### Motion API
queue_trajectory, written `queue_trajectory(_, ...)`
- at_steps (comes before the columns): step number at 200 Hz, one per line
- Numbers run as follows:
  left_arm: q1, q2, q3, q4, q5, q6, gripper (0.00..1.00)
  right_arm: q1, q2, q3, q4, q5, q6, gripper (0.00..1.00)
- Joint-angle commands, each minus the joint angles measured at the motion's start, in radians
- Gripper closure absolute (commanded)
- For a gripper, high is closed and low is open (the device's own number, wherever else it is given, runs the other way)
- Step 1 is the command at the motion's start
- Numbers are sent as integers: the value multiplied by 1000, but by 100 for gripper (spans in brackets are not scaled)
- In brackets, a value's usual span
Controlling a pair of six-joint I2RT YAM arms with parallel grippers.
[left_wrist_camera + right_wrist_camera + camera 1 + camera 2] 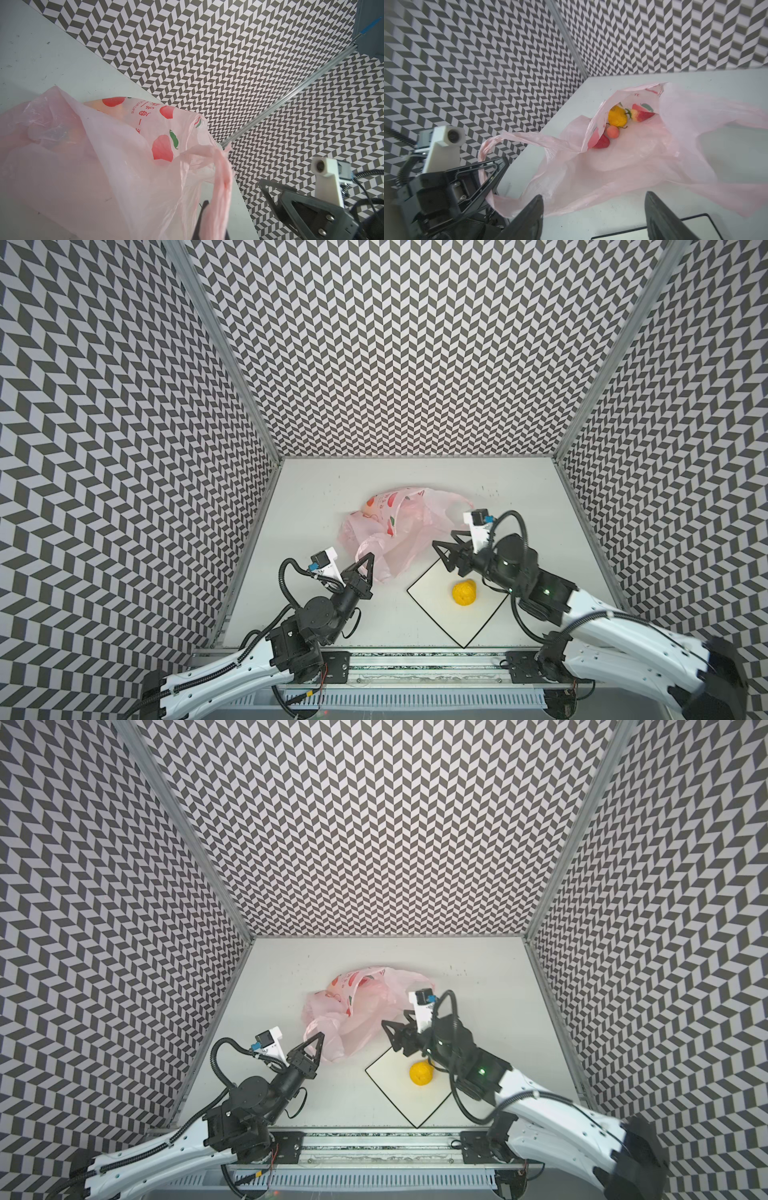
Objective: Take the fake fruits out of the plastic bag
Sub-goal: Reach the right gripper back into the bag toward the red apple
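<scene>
Chevron-patterned walls (415, 344), pale tabletop (316, 497), aluminium corner posts (224, 352).

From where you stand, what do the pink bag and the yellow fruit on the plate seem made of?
The pink bag looks like thin plastic film: translucent, crinkled. The yellow fruit is probably moulded plastic or foam: bumpy, evenly coloured skin, fairly matt; I cannot tell which.

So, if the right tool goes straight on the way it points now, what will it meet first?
The right tool would probably touch the pink bag first, its loose film just ahead; the fruits sit deeper inside. Depth is unclear.
</scene>
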Motion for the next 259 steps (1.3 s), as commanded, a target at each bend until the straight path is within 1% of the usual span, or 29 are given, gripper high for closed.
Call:
queue_trajectory(1,1,4,46,-16,-16,-16,100,-1,214,124,24,-81,-12,34)
queue_trajectory(24,1,-4,52,-28,-18,-24,100,-1,452,269,-2,-79,-7,38)
queue_trajectory(50,0,-25,59,-51,-23,-34,100,-5,647,378,26,-80,5,40)
queue_trajectory(66,0,-41,65,-59,-23,-35,100,-5,747,450,24,-96,6,39)
queue_trajectory(88,1,-58,66,-29,2,-18,100,-5,863,546,21,-141,4,31)
queue_trajectory(119,1,-48,78,-8,22,-4,100,-4,950,619,69,-216,24,18)
queue_trajectory(141,0,-43,75,21,36,5,100,-5,1002,657,114,-263,39,10)
queue_trajectory(161,1,-34,73,50,54,12,100,-2,1065,711,116,-278,48,4)
queue_trajectory(177,1,-24,75,72,70,21,100,-3,1107,742,129,-283,62,0)
queue_trajectory(216,0,6,93,106,106,42,100,8,1202,828,136,-279,79,0)
queue_trajectory(259,1,28,107,123,126,49,100,38,1297,943,39,-150,45,0)
